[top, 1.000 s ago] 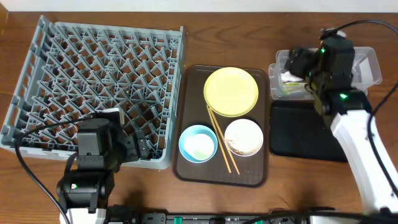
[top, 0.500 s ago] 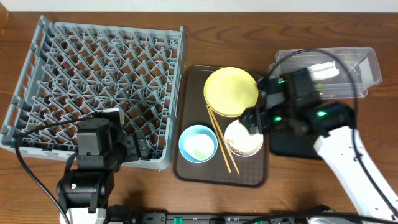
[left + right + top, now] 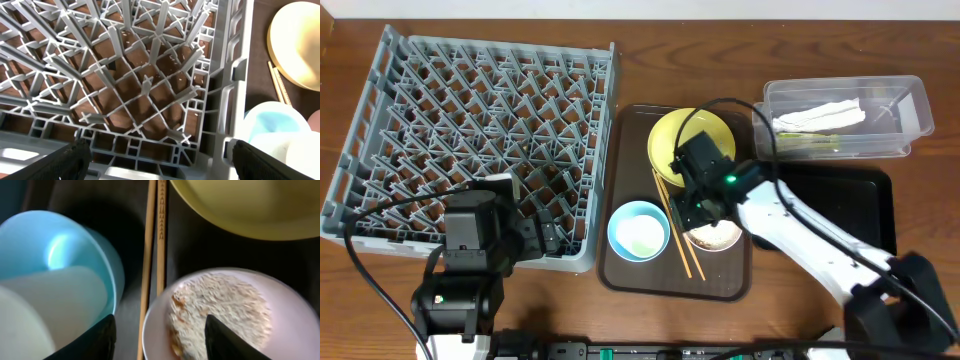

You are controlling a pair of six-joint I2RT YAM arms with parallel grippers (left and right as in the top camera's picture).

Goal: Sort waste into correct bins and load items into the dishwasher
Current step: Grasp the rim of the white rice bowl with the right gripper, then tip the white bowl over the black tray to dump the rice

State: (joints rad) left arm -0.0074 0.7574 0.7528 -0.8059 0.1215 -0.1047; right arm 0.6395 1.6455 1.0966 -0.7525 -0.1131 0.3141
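The white bowl, holding pale rice-like crumbs, is sitting on the brown serving tray beside the light blue bowl. The wooden chopsticks are lying between the two bowls, and the yellow plate is lying near them on the same tray. The right gripper is hanging over the white bowl with its jaws spread, gripping nothing. The left gripper is hovering, released, over a corner of the grey dish rack. Everything is resting on a dark wood-grain table. The napkin is lying in the clear tub, with the black tray sitting alongside. Small printed marks are running along one chopstick, too blurred to read.
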